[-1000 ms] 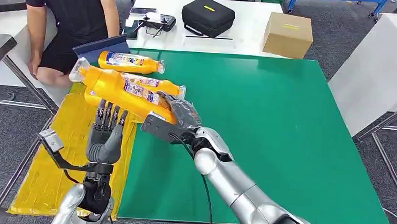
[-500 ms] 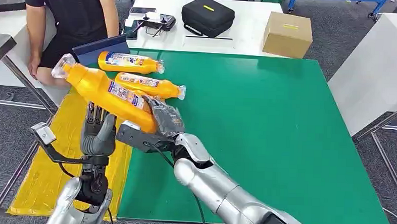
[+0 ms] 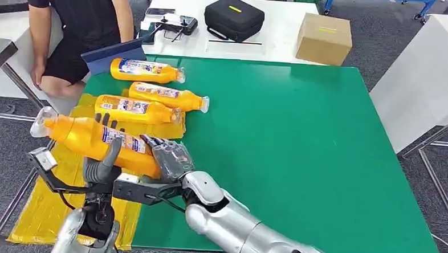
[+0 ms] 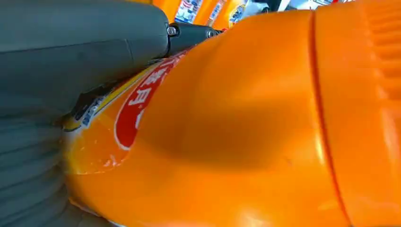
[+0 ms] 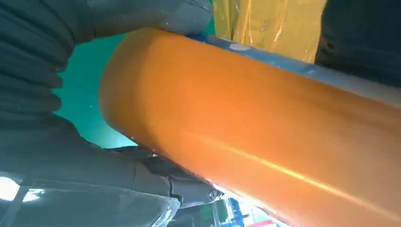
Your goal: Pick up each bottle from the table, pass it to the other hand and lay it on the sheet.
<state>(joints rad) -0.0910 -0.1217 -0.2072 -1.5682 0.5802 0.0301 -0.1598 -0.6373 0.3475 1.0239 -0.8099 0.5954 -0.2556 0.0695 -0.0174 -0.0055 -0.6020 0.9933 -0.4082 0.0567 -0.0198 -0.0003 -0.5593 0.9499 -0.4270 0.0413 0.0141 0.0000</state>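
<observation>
Held bottle (image 3: 95,141) swung down and left since earlier frame, now level above yellow sheet (image 3: 53,204), in front of sheet's one laid bottle (image 3: 134,109). Right hand (image 3: 166,158) clamped on base end; left hand (image 3: 101,165) under mid-body, thumb up against label, grip not confirmed (cannot tell). Smooth, rigid plastic, likely slippery; best taken at mid-body. Two more bottles (image 3: 167,96) wait beyond sheet on green mat (image 3: 300,164); person (image 3: 81,23) stands near sheet's far end.

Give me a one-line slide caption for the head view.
Both hands, left hand and right hand, on an orange bottle above the yellow sheet.
</observation>
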